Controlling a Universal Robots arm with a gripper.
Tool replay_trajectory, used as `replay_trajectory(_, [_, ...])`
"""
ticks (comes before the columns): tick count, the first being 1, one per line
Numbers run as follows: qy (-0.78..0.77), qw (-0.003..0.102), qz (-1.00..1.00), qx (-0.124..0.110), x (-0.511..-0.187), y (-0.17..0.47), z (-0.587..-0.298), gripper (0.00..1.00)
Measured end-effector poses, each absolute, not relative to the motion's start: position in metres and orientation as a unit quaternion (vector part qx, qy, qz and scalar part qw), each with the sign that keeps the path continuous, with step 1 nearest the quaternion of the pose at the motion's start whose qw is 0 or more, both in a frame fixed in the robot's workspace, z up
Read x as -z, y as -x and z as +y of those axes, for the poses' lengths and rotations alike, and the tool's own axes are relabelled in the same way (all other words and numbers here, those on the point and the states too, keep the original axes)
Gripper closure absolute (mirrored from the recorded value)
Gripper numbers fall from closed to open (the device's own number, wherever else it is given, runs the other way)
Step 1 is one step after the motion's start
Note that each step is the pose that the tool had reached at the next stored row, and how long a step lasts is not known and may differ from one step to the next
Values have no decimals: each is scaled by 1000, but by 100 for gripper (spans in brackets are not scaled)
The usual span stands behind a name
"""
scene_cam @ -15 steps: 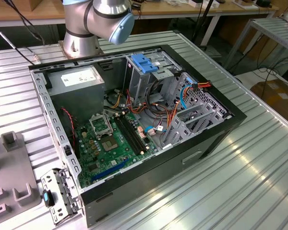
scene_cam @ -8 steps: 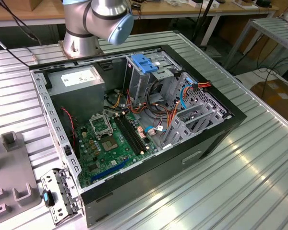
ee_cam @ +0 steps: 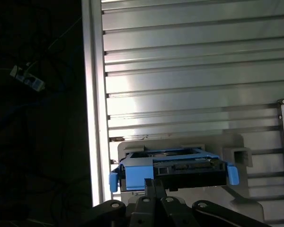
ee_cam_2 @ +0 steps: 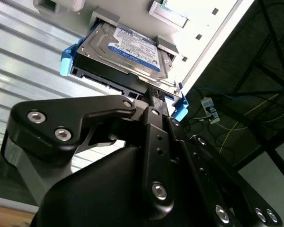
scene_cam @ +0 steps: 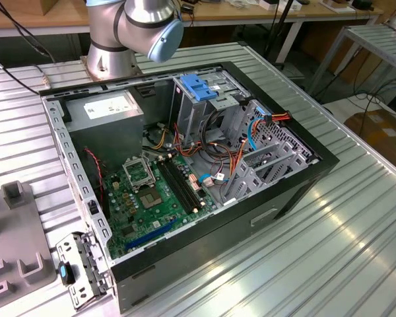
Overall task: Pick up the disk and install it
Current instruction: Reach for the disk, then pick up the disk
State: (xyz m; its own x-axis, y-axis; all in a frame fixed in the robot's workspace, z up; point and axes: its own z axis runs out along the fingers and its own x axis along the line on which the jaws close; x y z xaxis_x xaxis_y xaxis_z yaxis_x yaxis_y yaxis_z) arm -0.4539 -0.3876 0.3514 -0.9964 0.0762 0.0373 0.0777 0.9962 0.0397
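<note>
The disk (ee_cam_2: pixel 128 47) is a silver drive with a white and blue label, edged by a blue plastic carrier frame (ee_cam: pixel 173 165). It stands on edge in a grey holder (ee_cam: pixel 236 153) on the ribbed metal table, close to the table's edge. In both wrist views my gripper (ee_cam: pixel 150 182) comes at the disk end-on. Its two black fingers (ee_cam_2: pixel 156 123) stand close together with the tips off the middle of the carrier's near rail, towards the table's edge. The tips do not pinch the rail.
In the exterior view an open computer case (scene_cam: pixel 185 165) lies on the table, with the motherboard (scene_cam: pixel 152 191), a grey power-supply box (scene_cam: pixel 105 109) and a tall metal cage with a blue cap (scene_cam: pixel 201 86). The arm's base (scene_cam: pixel 129 33) stands behind the case. Grey fixtures (scene_cam: pixel 16 224) sit at the exterior view's left.
</note>
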Motion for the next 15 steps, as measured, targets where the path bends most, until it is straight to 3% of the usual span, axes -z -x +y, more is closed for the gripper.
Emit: replay_trajectory(15, [13,18,-1000,20,-351,454,-388,89])
